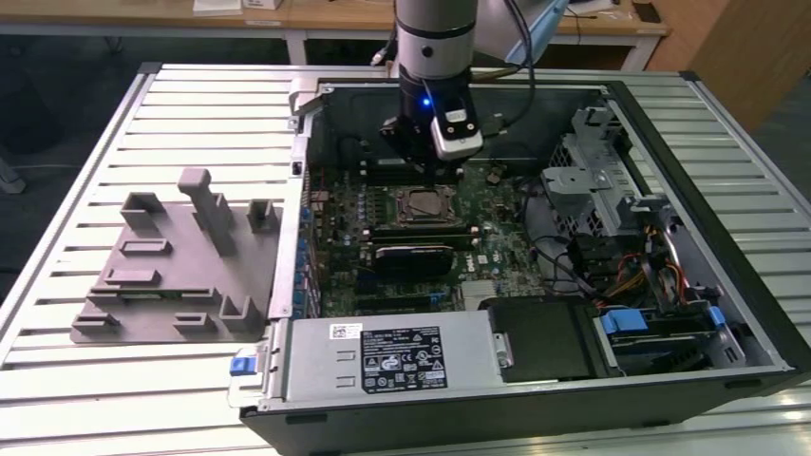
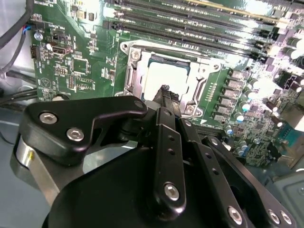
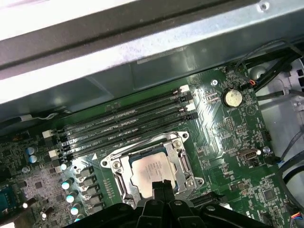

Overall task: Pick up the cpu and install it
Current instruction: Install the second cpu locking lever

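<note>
My end effector (image 1: 424,169) hangs inside the open black desktop computer case (image 1: 709,313), low over the green motherboard (image 1: 500,252). In both wrist views its two black fingertips (image 3: 159,186) press together into a single narrow point, with nothing between them; the same closed tips show in the second wrist view (image 2: 165,90). They sit right at the edge of the silver-grey square cpu (image 3: 151,170), and I cannot tell whether they touch its top plate or hover just above it.

The cpu already lies flat in the silver metal socket frame (image 3: 183,161) on the motherboard, seen also in the second wrist view (image 2: 164,78) and, smaller, in the exterior view (image 1: 420,206). There is faint print on the cpu lid, too small for me to read. Beside the socket run four long black memory slots (image 3: 128,126), and a round silver coin battery (image 3: 232,97) sits well apart from them.

In the exterior view, the grey power supply box (image 1: 386,356) at the near side of the case carries a black label and a small white one, neither legible from here. On the ribbed metal tabletop (image 1: 76,161), to the exterior view's left of the case, stands the grey plastic fixture plate with upright blocks (image 1: 178,261).
</note>
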Action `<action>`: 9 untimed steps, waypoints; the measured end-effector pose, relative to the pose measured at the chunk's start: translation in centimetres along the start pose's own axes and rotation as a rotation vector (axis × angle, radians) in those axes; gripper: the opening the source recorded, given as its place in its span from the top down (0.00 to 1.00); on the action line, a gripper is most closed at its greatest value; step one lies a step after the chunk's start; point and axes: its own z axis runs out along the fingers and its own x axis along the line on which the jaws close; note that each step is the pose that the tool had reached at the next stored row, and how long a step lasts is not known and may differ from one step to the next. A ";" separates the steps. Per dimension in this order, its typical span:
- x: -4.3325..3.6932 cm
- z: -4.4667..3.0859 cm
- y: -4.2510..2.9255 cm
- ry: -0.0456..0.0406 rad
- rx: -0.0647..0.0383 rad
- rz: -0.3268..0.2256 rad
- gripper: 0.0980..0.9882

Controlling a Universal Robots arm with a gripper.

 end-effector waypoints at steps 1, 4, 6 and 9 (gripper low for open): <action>-0.04 0.00 -0.12 0.0000 0.000 0.000 0.99; -0.19 0.01 -0.57 -0.0001 0.000 0.000 0.99; -0.31 0.02 -0.92 0.0000 0.000 0.000 0.99; -0.50 0.06 -1.48 0.0000 0.000 -0.001 0.99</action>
